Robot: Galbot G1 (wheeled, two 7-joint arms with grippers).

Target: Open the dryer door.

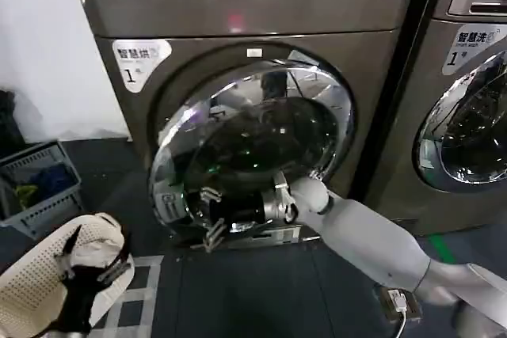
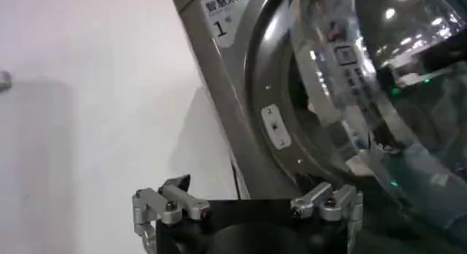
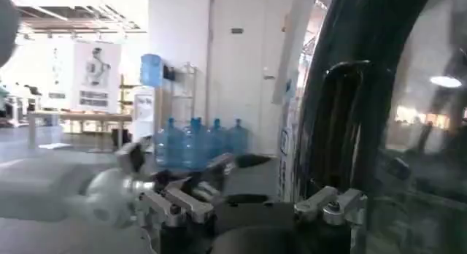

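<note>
Dryer (image 1: 238, 5): bronze-grey front loader, fills most of the head view, white "1" sticker (image 1: 140, 59) upper left of the opening, small pink light on the top panel. LG machine (image 1: 467, 77) sits just to its right, not part of this.

Dryer door (image 1: 261, 156): already off the front, swung partly open. Its chrome rim stands out from the recess on the left side and the dark glass bulges toward the camera. Left wrist view shows the latch plate (image 2: 272, 126) exposed on the front panel, so the door is unlatched. Hinge looks to be on the right, which fits the arm working at the free lower edge.

Right gripper (image 1: 215, 215): reaching in from lower right, at the door's lower-left rim, touching or just beside it. Fingers appear spread, apparently nothing clamped. Likely hooked or pressing on the rim to carry the swing rather than gripping.

Left gripper (image 2: 248, 208): hangs well apart from the door, facing the dryer's left side and the wall. Fingers set wide, holding nothing. Idle.

Judgement: task partway done. Door needs more swing. Risk is the fingers slipping off the smooth chrome.

Laundry baskets (image 1: 47, 275) on the floor at left, clear of the door's arc for now.
</note>
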